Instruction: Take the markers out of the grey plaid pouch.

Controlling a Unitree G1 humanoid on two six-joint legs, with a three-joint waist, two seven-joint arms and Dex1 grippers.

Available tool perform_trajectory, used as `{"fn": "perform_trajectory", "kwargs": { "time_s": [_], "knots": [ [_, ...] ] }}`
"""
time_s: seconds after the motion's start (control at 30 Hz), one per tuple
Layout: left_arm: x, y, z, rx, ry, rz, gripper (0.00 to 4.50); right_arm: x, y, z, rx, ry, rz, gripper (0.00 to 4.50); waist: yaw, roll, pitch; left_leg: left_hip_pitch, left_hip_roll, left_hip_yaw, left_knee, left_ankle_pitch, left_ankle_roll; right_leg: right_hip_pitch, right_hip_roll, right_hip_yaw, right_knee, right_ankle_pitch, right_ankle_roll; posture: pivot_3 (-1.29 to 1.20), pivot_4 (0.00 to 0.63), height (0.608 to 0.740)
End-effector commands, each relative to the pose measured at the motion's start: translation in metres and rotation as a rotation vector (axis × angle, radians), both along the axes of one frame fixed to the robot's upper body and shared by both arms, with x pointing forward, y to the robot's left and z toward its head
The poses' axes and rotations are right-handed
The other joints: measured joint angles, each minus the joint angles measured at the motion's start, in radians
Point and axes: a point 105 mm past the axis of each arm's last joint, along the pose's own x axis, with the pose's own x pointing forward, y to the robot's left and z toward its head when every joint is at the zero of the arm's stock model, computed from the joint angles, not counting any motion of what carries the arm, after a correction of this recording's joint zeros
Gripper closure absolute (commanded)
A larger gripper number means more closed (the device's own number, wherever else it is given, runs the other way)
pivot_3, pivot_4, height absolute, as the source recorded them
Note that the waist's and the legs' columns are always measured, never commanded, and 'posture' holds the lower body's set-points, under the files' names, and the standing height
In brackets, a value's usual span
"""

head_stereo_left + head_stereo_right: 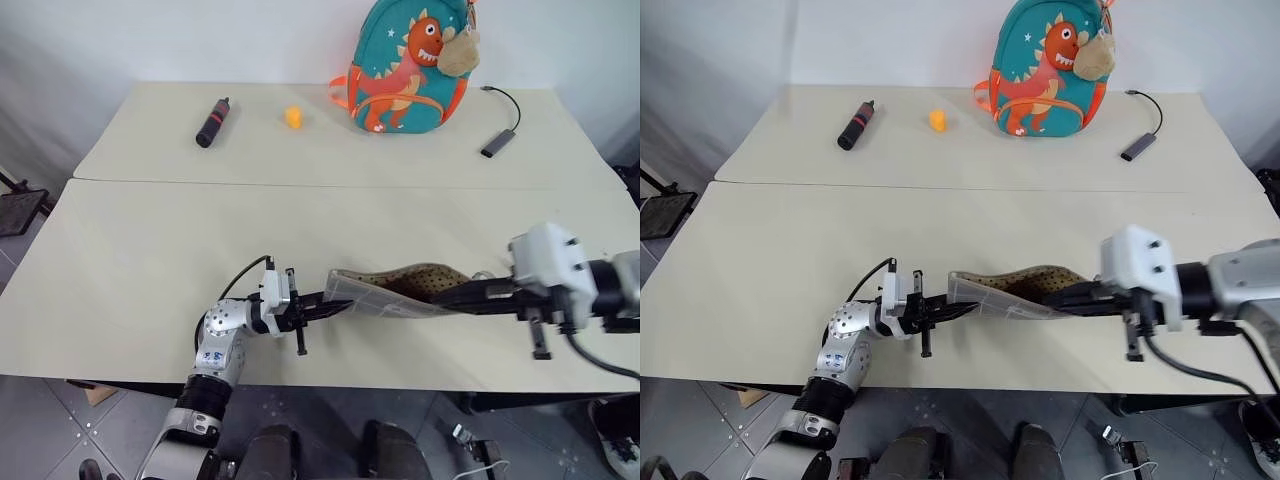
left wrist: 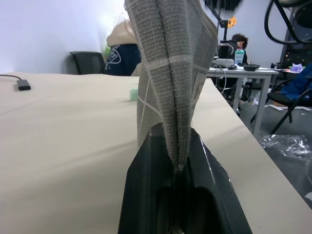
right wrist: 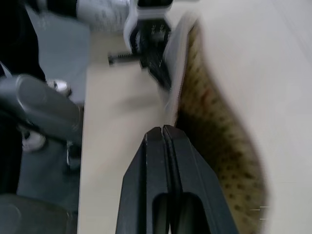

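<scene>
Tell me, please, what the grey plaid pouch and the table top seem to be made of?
The grey plaid pouch looks like woven fabric with a matte finish: the weave and pale grid lines show close up, and it folds softly where the left gripper pinches it. Its lining looks tan with dark dots. The table seems a smooth, matte beige laminate or painted board; which one is unclear.

R claw closed at pouch mouth.

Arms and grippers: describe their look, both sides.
Left gripper: two black fingers on a white block, silver jointed forearm with a small blue marking, black cable looping behind. Right gripper: long black fingers, boxy white housing, grey forearm, black cable trailing below.
</scene>
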Motion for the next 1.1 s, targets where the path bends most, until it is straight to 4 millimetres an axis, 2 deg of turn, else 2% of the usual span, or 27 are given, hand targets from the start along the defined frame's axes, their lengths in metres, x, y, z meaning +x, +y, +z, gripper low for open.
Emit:
{"fn": "perform_trajectory", "kwargs": {
  "time_s": [0.03,0.17,0.27,0.37,0.43,0.5,0.6,0.83,0.97,1.1],
  "knots": [
    [-0.006,-0.007,-0.005,-0.009,0.007,-0.034,4.50,0.006,0.010,-0.004,-0.022,-0.060,-0.037,4.47,0.000,0.001,0.000,0.000,0.000,0.000,0.000,0.000,0.000,0.000,0.000,0.000,0.000,0.000,0.000,0.00,0.150,0.740],
    [-0.012,-0.007,-0.009,0.027,-0.015,-0.059,4.50,0.015,0.014,-0.005,-0.019,-0.077,-0.095,4.47,0.000,0.001,-0.001,0.000,0.000,0.000,0.000,0.000,0.000,0.000,0.000,0.000,0.000,0.000,0.000,0.00,0.150,0.740],
    [-0.013,-0.006,-0.009,0.007,-0.005,-0.037,4.50,0.012,0.019,0.006,0.066,-0.058,-0.067,4.47,-0.002,0.001,-0.001,0.000,0.000,0.000,0.000,0.000,0.000,0.000,0.000,0.000,0.000,0.000,0.000,0.00,0.150,0.740],
    [-0.013,-0.005,-0.009,0.014,-0.005,-0.031,4.50,-0.005,0.022,0.026,0.176,0.009,0.036,4.47,-0.002,0.001,-0.001,0.000,0.000,0.000,0.000,0.000,0.001,0.000,0.000,0.000,-0.001,0.000,0.000,0.00,0.150,0.740],
    [-0.012,-0.004,-0.009,0.012,-0.003,-0.025,4.50,-0.003,0.018,0.035,0.220,-0.015,0.023,4.47,-0.003,0.001,-0.001,0.000,0.000,0.000,0.000,-0.001,0.001,0.000,0.000,0.000,-0.001,0.000,0.000,0.00,0.150,0.740],
    [-0.012,-0.003,-0.008,0.012,-0.003,-0.024,4.50,0.000,0.014,0.036,0.212,-0.037,0.010,4.47,-0.005,0.001,-0.001,0.000,0.000,0.000,0.000,-0.001,0.001,0.000,0.000,0.000,-0.001,0.000,0.000,0.00,0.150,0.740],
    [-0.011,-0.004,-0.008,0.011,-0.003,-0.022,4.50,0.005,0.007,0.029,0.173,-0.047,-0.022,4.47,-0.006,0.001,-0.001,0.000,0.000,0.000,0.000,-0.001,0.002,0.000,0.000,0.000,-0.001,0.000,0.000,0.00,0.150,0.740],
    [-0.009,-0.005,-0.005,-0.001,0.003,-0.016,4.50,0.015,-0.011,-0.014,-0.080,-0.061,-0.074,4.47,-0.006,0.001,-0.001,0.000,0.000,0.003,0.000,-0.001,0.002,0.000,0.000,0.000,-0.001,0.000,0.000,0.00,0.150,0.740],
    [-0.010,-0.005,-0.006,0.004,0.003,-0.021,4.50,0.019,-0.007,-0.023,-0.136,-0.081,-0.076,4.47,-0.007,0.001,-0.001,0.000,0.000,0.003,0.000,-0.001,0.002,0.000,0.000,0.000,-0.001,0.000,0.000,0.00,0.150,0.740],
    [-0.010,-0.004,-0.005,0.003,0.006,-0.018,4.50,0.016,0.013,-0.020,-0.194,-0.118,-0.073,4.47,-0.008,0.001,-0.001,0.000,0.001,0.002,0.000,-0.001,0.002,-0.001,0.000,0.001,-0.001,0.000,0.000,0.00,0.150,0.740]
  ]
}}
